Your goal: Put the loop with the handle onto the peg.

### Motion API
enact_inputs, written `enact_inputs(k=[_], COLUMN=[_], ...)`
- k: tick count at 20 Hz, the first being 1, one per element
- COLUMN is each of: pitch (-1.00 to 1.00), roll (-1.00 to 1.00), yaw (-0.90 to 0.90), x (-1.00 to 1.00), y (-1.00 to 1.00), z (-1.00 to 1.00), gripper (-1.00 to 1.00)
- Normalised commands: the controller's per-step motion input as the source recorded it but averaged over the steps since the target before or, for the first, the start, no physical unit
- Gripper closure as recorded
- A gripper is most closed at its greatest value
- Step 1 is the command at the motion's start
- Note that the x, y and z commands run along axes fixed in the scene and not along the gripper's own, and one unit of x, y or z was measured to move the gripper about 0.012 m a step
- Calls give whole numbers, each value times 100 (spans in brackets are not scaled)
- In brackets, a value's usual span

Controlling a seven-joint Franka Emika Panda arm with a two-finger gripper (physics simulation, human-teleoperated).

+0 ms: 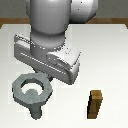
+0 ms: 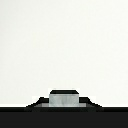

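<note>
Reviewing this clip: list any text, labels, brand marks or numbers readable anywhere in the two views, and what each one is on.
None: no readable text in either view.
Loop with the handle: plain grey, no marking.
Brown block: plain, no label.
Robot arm: plain white casing, no logo visible.
Table: blank white.
Wrist view: only a small grey part against white, unmarked.
The hand is hidden behind the arm.

- Arm (image 1: 50,37) bulk hangs over table (image 1: 112,55) centre, blocks the far side of the loop (image 1: 31,90).
- Block (image 1: 94,104) stands upright near the front, toward the exterior view's right, well apart from loop.
- Open table between loop and block.
- Wrist view: mostly bare white surface ahead.
</note>
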Motion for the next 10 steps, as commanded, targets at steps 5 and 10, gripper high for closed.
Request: enact_inputs(k=[5,10], pitch=[0,0], roll=[0,0], yaw=[0,0], x=[0,-20], y=[0,0], z=[-80,-80], gripper=[100,-100])
